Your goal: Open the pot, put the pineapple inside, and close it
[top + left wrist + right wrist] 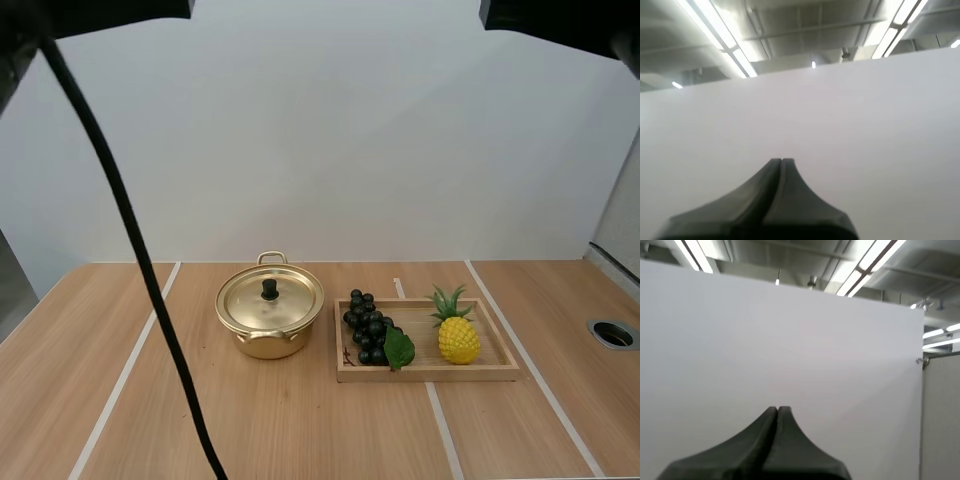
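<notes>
High view: one pot [268, 346], one pineapple [458, 339]

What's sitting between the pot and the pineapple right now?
In the high view, a bunch of grapes with a green leaf lies between the pot and the pineapple, sharing the wooden tray with the pineapple.

L jaws pressed together, one dark wedge; R jaws likewise; both pointing fwd.
</notes>
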